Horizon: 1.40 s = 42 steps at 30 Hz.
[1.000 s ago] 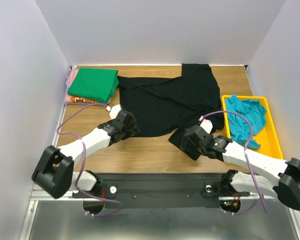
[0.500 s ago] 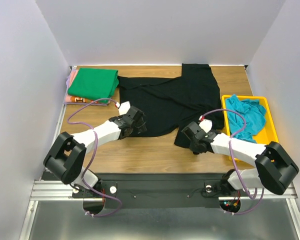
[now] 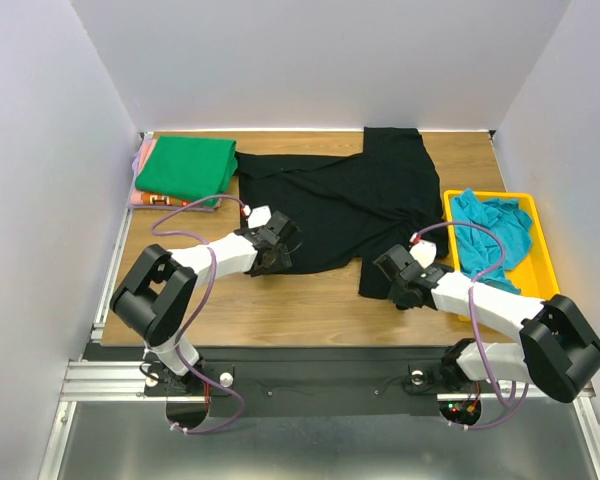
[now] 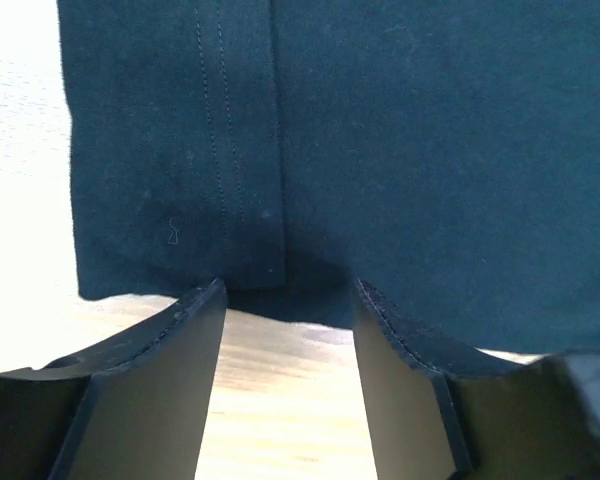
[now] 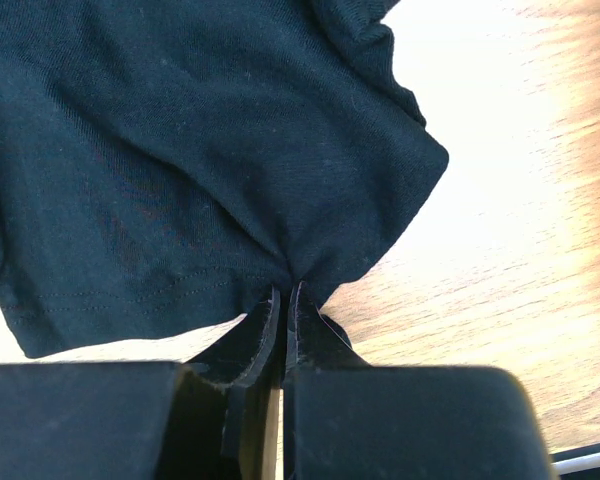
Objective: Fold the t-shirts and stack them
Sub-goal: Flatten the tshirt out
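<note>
On the worktop the black t-shirt lies spread out, its near side edge running left to right just beyond both arms. The right arm has its jaws pinched shut on the near sleeve's end, with cloth bunched at the tips. The left arm sits at the left corner with its jaws partly open. The side edge lies directly ahead, between the fingertips, and nothing is gripped yet.

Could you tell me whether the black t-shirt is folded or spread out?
Spread out: the black t-shirt lies wide and rumpled on the table, unlike the folded green t-shirt.
</note>
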### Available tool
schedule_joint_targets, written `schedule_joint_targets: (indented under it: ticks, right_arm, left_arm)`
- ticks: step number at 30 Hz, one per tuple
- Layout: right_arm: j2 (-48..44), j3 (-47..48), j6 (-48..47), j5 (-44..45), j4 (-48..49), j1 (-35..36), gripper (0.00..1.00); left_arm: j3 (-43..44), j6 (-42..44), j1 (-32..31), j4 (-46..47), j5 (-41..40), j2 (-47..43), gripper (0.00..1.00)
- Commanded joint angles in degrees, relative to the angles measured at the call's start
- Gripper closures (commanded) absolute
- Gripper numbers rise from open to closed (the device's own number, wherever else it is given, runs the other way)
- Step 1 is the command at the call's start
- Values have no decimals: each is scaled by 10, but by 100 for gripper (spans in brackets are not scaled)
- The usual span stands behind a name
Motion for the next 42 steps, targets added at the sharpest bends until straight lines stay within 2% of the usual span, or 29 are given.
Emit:
schedule_joint_targets:
  ticks: [1, 6, 10, 15, 20, 30, 34, 42]
  right_arm:
    - [9, -5, -5, 17, -12, -1, 100]
    - [-4, -8, -7, 18, -12, -2, 100]
    - [-15, -12, -7, 20, -12, -3, 99]
    - [-16, -11, -6, 25, -13, -8, 100]
    - [-4, -8, -7, 24, -13, -13, 100]
    - [1, -8, -8, 22, -14, -23, 100]
    - [5, -6, -11, 18, -14, -23, 100]
    - [6, -5, -15, 16, -14, -24, 100]
  left_arm:
    - [36, -17, -3, -49, -49, 20, 38]
    - [64, -37, 1, -75, -77, 53, 38]
    - [66, -44, 11, -76, -79, 59, 42]
    - [40, -56, 43, -86, -85, 27, 44]
    - [-5, -54, 83, -70, -82, -22, 57]
    - [-65, -25, 234, -35, -77, -68, 57]
    - [-64, -4, 261, -14, -55, -86, 57]
    - [-76, 47, 263, 41, 20, -106, 55]
